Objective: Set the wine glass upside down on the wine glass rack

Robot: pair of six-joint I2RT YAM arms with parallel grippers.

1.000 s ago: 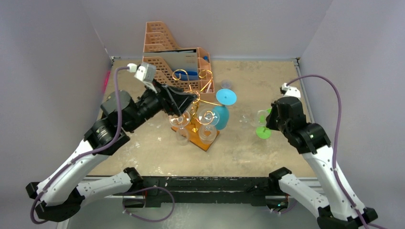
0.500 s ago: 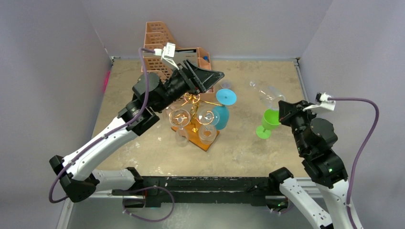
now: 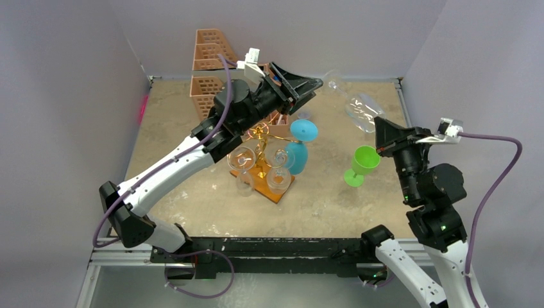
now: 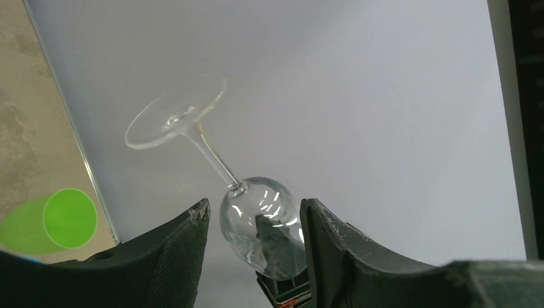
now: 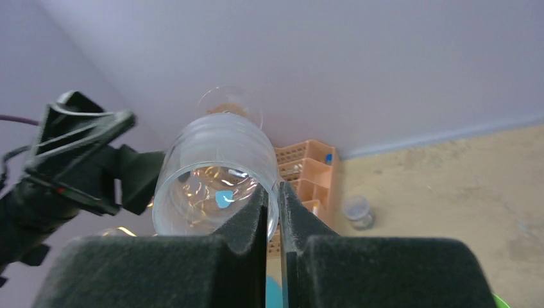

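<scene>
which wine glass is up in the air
The clear wine glass pinched by its rim in the right gripper, tilted above the table. The green glass stands on the table; the blue glass hangs on the rack.

**A robotics lab test cell, set up for you to run manipulation trials.**
Plain lilac-grey walls (image 3: pixel 70 77) box in a scuffed tan tabletop (image 3: pixel 346 205) on three sides. Your left arm (image 3: pixel 173 167) and right arm (image 3: pixel 430 192) are mounted at a black rail (image 3: pixel 276 246) along the near edge, and purple cables (image 3: pixel 495 187) loop loose. The peach file organizer (image 3: pixel 208 48) and the gold wine glass rack (image 3: pixel 259 133) stand on the table like props.
</scene>
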